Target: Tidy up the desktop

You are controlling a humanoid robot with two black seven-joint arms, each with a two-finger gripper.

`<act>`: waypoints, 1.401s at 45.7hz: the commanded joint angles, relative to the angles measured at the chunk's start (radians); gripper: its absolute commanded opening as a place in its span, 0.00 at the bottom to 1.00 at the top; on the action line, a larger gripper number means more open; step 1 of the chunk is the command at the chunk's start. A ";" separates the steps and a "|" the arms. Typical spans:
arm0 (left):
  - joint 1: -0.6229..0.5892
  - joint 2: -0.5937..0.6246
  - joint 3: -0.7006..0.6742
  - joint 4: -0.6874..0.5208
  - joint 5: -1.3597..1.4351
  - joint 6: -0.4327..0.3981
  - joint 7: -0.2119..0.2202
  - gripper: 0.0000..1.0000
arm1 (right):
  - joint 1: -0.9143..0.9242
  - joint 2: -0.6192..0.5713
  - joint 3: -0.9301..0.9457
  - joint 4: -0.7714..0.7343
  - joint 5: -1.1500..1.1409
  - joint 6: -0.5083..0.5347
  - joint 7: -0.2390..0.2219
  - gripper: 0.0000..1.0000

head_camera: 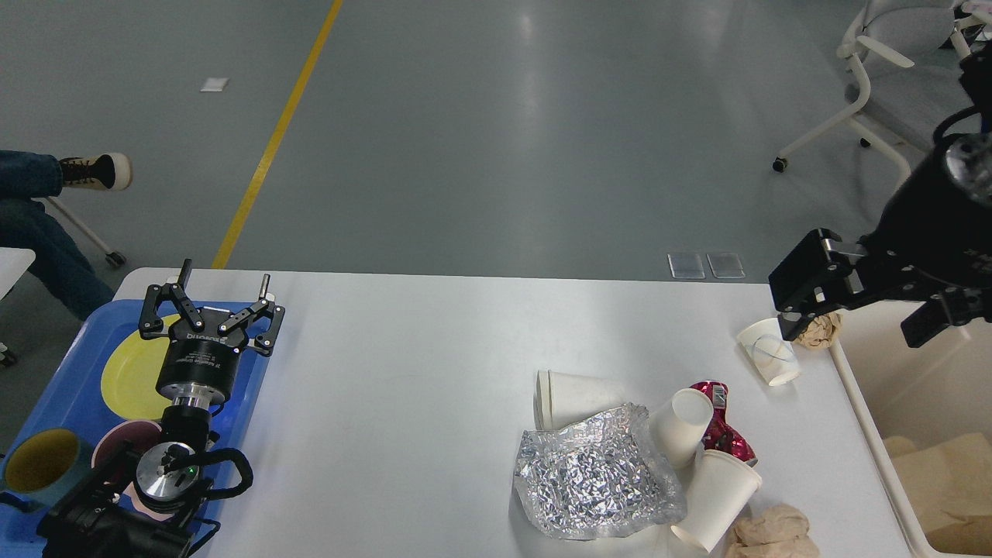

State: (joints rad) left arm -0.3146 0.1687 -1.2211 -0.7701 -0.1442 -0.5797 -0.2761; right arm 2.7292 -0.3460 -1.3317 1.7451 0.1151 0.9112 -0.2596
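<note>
Over the blue tray (58, 387) at the tabletop's (403, 387) left end, the left gripper (211, 298) hangs with its fingers (263, 291) spread wide and empty, a yellow plate (128, 376) just beneath and behind them. Across the white tabletop, the right gripper (860, 298) hovers at the far right corner; its fingers are parted. Far below them lie a crumpled brown paper ball (820, 332) and a tipped paper cup (769, 353), beside the cream bin (891, 387). Crumpled foil (593, 484) lies well apart, nearer the front edge.

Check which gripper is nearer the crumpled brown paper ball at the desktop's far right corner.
Right. The right gripper hangs directly over the paper ball; the left gripper is far across the desktop, above the blue tray.
</note>
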 commanded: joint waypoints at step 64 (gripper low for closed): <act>0.000 0.000 0.000 0.000 0.000 0.000 0.000 0.96 | -1.850 0.245 0.304 -1.725 -0.008 -0.815 0.003 1.00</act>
State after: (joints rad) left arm -0.3144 0.1687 -1.2207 -0.7701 -0.1442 -0.5814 -0.2761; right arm 0.9414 -0.1274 -1.0328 0.0392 0.1067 0.1437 -0.2570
